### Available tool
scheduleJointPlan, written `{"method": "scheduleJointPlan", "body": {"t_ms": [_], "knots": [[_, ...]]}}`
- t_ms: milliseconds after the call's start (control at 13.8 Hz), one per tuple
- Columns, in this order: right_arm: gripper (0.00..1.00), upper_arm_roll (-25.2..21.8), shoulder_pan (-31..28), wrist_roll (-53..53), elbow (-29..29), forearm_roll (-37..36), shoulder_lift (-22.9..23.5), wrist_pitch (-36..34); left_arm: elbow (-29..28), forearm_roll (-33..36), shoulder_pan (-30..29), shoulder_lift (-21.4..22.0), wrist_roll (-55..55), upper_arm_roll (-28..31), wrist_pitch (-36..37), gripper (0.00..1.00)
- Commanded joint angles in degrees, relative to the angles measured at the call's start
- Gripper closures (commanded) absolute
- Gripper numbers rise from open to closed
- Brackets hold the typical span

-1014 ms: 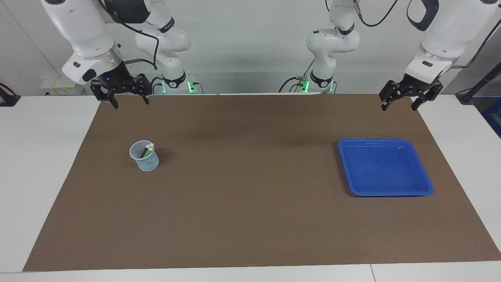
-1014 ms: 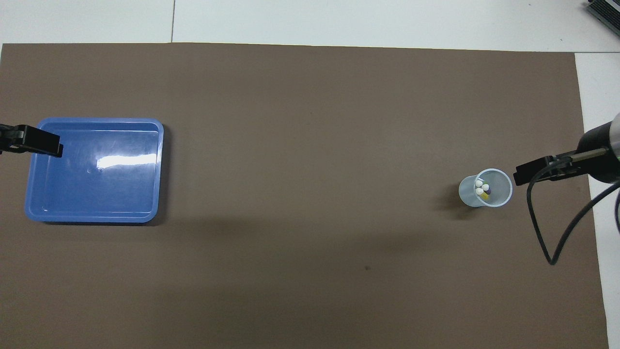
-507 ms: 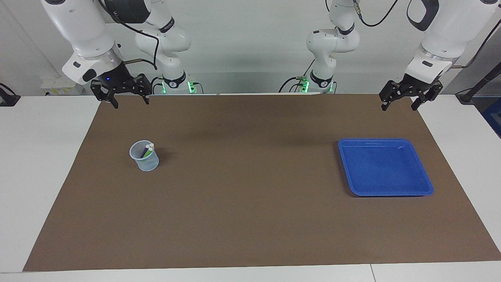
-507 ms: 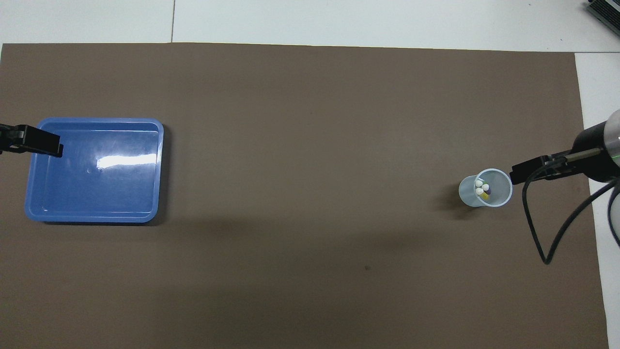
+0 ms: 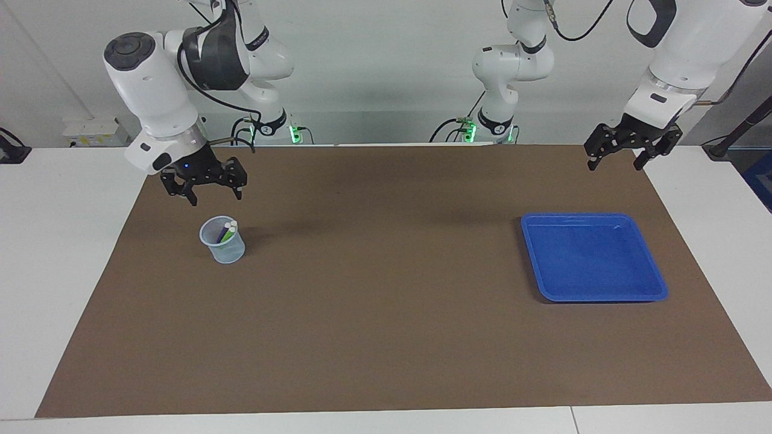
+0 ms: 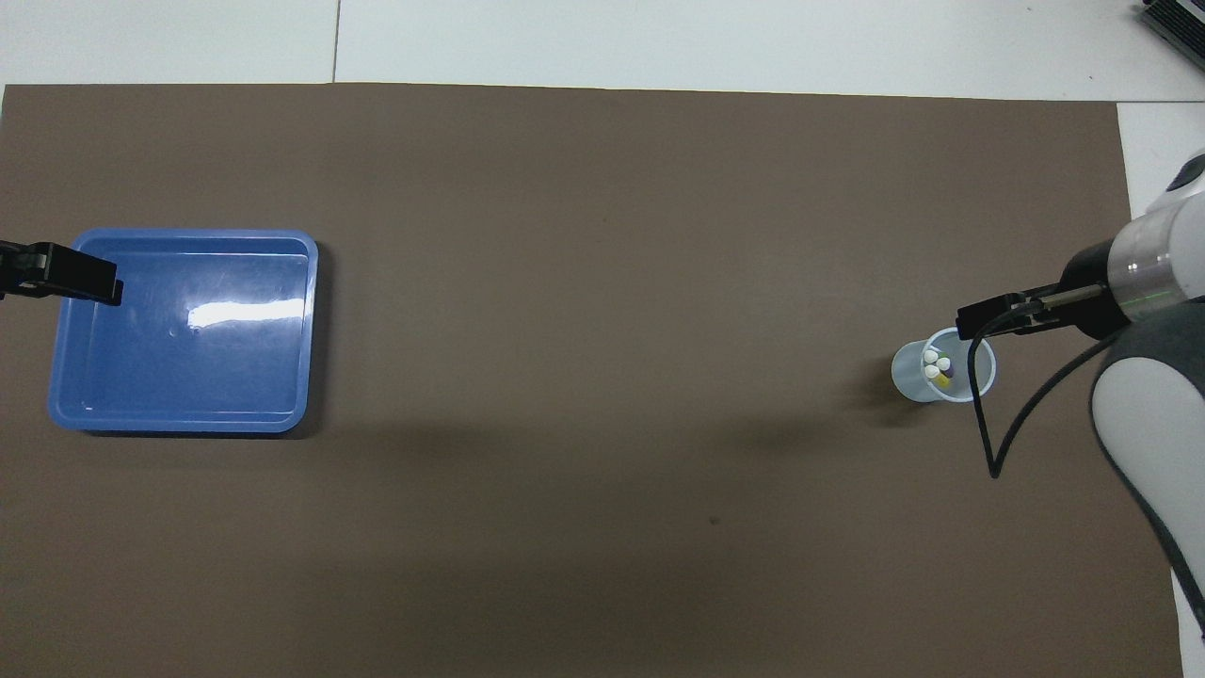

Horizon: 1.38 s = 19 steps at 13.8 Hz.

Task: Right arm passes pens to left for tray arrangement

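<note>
A: Where do the pens sit?

B: The three thin marker pens (image 5: 227, 231), yellow, green and purple with whitish ends, stand tilted inside the small translucent pale-blue plastic cup (image 5: 224, 247). The cup stands upright on the brown mat (image 5: 386, 337) that covers the white table (image 5: 54, 241), toward the right arm's end.

A: And the right arm?

B: The white jointed right arm (image 5: 157, 102), the one with a black cable looping from its wrist, hangs its black right gripper (image 5: 215, 196) in the air just above the cup, a little off the rim on the side nearer the robots. Its fingers are spread apart, pinching nothing, and they touch neither the cup nor the pens. From overhead one dark finger (image 6: 988, 314) overlaps the cup's rim (image 6: 979, 388).

A: What about the tray?

B: The shallow bright blue plastic tray (image 5: 654, 283), rectangular with rounded corners and a raised rim, lies flat on the mat, well apart from the cup, toward the left arm's end.

A: And the left arm?

B: The white left arm (image 5: 681, 60) waits. Its black left gripper (image 5: 614, 163) hangs high above the tray, well apart from the cup, with its fingers spread and nothing between them.
</note>
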<state>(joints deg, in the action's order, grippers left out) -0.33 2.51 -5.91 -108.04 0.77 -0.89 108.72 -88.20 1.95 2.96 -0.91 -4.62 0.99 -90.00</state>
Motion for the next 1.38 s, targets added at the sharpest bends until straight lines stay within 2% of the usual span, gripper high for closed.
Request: {"method": "scheduleJointPlan", "body": {"t_ms": [0, 145, 434, 652, 796, 869, 941, 1158, 1303], "knots": [[0.0, 0.1, -0.4, -2.1, -2.6, -0.2, 2.5, 4.8, -0.5, -0.5, 0.6, 0.5, 0.9, 0.6, -0.6, 0.0], [0.0, 0.0, -0.7, -4.1, -3.7, -0.2, 4.6, 6.8, -0.5, -0.5, 0.9, 0.6, 1.9, 0.5, -1.0, 0.0], [0.01, 0.0, -3.4, -6.7, -8.5, -0.7, 5.0, 11.1, -4.1, -1.0, 1.1, 2.1, 3.9, 0.4, -2.5, 0.0], [0.16, 0.1, -3.1, -6.3, -9.2, -0.3, 6.0, 11.4, -6.1, -1.4, 2.4, 2.8, 4.8, 0.4, -5.2, 0.0], [0.19, 0.2, -2.1, -2.4, -9.3, 0.3, 5.9, 11.0, -7.2, -1.4, 2.5, 3.4, 4.8, 0.4, -5.7, 0.0], [0.2, 0.2, -0.9, -1.2, -9.2, 0.3, 5.9, 11.1, -8.7, -1.8, 2.5, 4.2, 5.5, 0.3, -6.2, 0.0], [0.25, 0.2, -0.6, -1.0, -9.3, 0.3, 6.0, 11.3, -11.2, -2.9, 2.5, 5.2, 6.1, 0.4, -8.2, 0.0], [0.27, 0.1, -0.7, -1.1, -9.3, 0.3, 7.2, 12.6, -18.4, -6.4, 3.0, 8.3, 7.4, 0.2, -14.4, 0.0], [0.35, 0.1, -1.0, -1.4, -9.7, 0.3, 7.2, 12.7, -22.3, -7.7, 3.2, 10.0, 7.7, 0.2, -18.1, 0.0]]}}
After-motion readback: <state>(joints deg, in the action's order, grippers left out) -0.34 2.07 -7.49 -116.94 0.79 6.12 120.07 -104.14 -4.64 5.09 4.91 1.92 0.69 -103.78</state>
